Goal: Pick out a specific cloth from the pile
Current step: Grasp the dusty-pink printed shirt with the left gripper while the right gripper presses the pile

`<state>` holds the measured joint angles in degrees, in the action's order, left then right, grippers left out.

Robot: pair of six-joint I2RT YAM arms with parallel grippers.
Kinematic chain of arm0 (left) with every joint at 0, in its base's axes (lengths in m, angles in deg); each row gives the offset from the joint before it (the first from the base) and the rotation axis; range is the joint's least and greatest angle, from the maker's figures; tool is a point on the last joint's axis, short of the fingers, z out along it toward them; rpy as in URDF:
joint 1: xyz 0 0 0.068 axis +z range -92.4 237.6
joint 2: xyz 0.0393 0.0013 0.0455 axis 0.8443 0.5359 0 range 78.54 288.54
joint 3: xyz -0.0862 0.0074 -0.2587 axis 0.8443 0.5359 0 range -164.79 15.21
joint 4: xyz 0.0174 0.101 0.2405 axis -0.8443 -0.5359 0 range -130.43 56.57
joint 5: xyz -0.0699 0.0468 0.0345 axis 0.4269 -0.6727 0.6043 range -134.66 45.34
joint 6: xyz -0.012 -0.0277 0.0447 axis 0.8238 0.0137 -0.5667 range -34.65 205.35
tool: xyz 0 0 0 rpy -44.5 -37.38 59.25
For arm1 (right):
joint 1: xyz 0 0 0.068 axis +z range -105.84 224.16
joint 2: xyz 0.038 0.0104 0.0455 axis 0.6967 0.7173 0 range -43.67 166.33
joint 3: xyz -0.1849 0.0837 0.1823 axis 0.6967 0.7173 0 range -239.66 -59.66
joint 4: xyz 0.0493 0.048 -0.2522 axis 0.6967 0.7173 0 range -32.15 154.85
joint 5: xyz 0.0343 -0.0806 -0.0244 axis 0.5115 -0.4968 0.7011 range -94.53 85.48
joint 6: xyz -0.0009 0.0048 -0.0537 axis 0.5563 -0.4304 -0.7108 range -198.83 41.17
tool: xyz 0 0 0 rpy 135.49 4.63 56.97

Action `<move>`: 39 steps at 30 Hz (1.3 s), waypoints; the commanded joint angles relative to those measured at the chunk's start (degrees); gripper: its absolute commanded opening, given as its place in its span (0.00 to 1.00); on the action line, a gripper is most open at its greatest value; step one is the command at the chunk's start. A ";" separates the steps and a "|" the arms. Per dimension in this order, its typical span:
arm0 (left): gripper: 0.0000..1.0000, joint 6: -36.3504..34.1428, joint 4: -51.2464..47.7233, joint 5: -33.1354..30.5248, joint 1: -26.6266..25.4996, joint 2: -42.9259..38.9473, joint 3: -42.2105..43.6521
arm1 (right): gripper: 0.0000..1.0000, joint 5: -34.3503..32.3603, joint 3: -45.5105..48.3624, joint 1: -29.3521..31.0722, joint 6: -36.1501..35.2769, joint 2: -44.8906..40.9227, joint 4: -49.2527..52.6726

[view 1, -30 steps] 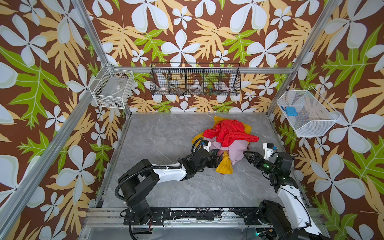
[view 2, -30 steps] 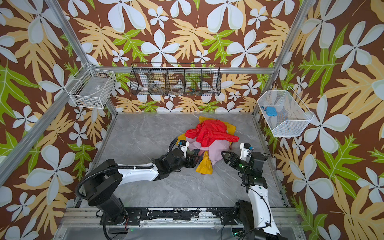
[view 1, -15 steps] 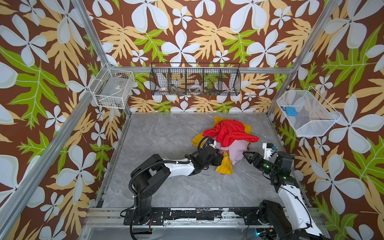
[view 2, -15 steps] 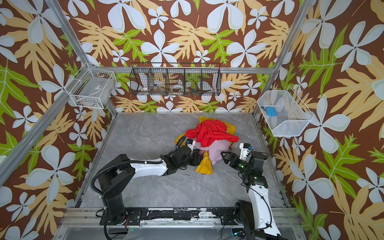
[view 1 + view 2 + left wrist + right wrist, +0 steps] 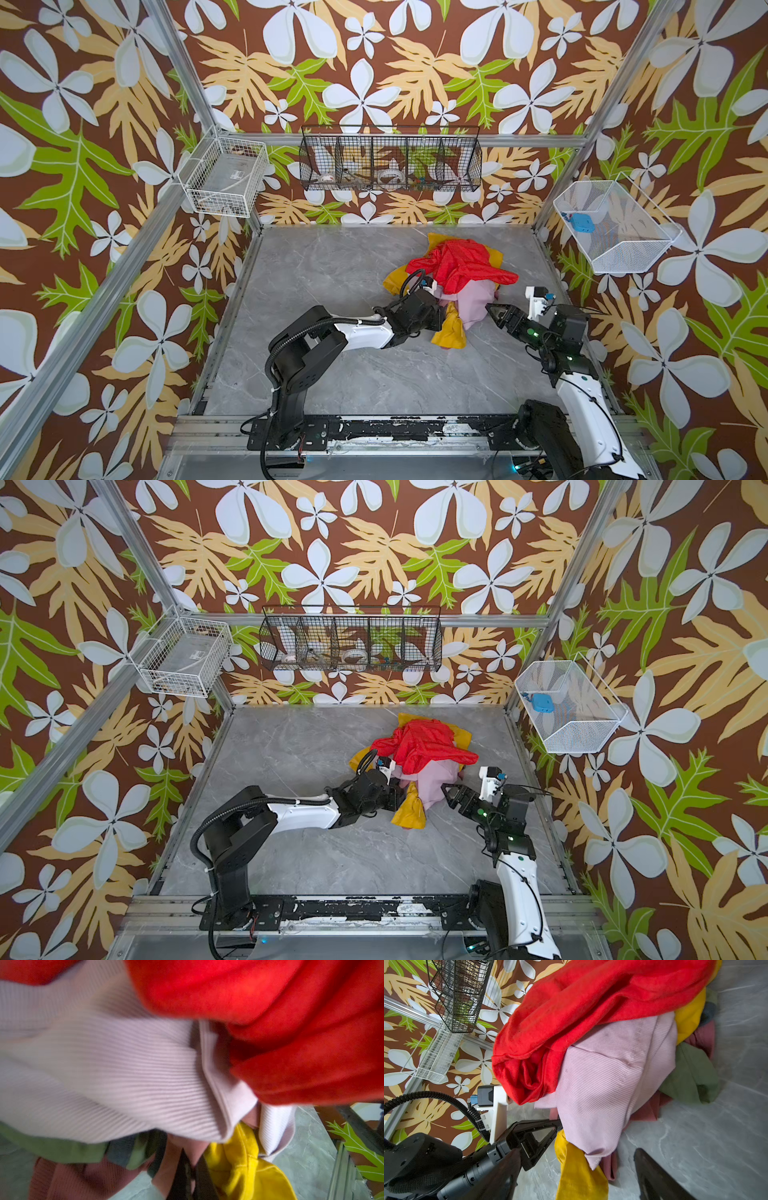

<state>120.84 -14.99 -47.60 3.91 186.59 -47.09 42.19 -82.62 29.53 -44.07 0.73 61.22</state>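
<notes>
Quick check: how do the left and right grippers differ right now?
The left gripper is shut; the right gripper is open. The left one is at the edge of the pile's lilac garment, with its tips in salmon-pink fabric; the right one sits just outside the pile, beside the lilac edge. Both are low over the table and point at the pile.

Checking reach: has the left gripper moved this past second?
Yes: the left gripper went right, away from the left edge of the table, deeper into the pile.
</notes>
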 commanded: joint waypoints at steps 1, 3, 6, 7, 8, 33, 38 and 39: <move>0.00 -1.65 -0.01 0.03 0.04 -1.96 -0.43 | 0.86 1.53 0.97 0.25 3.66 -0.68 -5.24; 0.00 -2.42 -1.63 -1.07 -0.34 -3.61 -0.91 | 0.88 0.91 1.55 1.06 4.42 -1.12 -6.75; 0.00 -4.08 -3.64 -3.58 -1.07 -6.42 -1.19 | 0.89 -0.76 2.40 3.07 5.33 -1.85 -8.62; 0.00 -4.41 -4.32 -3.93 -1.26 -7.14 -1.32 | 0.89 -1.15 2.84 3.65 6.04 -2.06 -9.76; 0.00 -4.70 -5.43 -4.16 -1.41 -7.76 -1.57 | 0.89 -1.41 3.49 4.05 7.23 -2.19 -11.38; 0.00 -10.52 -28.35 -10.32 -3.82 -14.99 -12.89 | 0.69 -11.20 0.53 20.52 4.76 21.19 -26.09; 0.00 -11.18 -30.95 -12.57 -3.85 -18.31 -14.38 | 0.65 -13.84 -0.75 20.58 4.70 24.75 -25.37; 0.00 -11.25 -31.58 -12.86 -3.83 -18.80 -14.79 | 0.66 -14.57 -0.85 20.54 4.70 24.88 -25.04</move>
<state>110.54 -45.42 -58.50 0.28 169.30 -60.82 30.92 -82.92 49.95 -38.40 25.10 37.33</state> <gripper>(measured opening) 0.071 0.649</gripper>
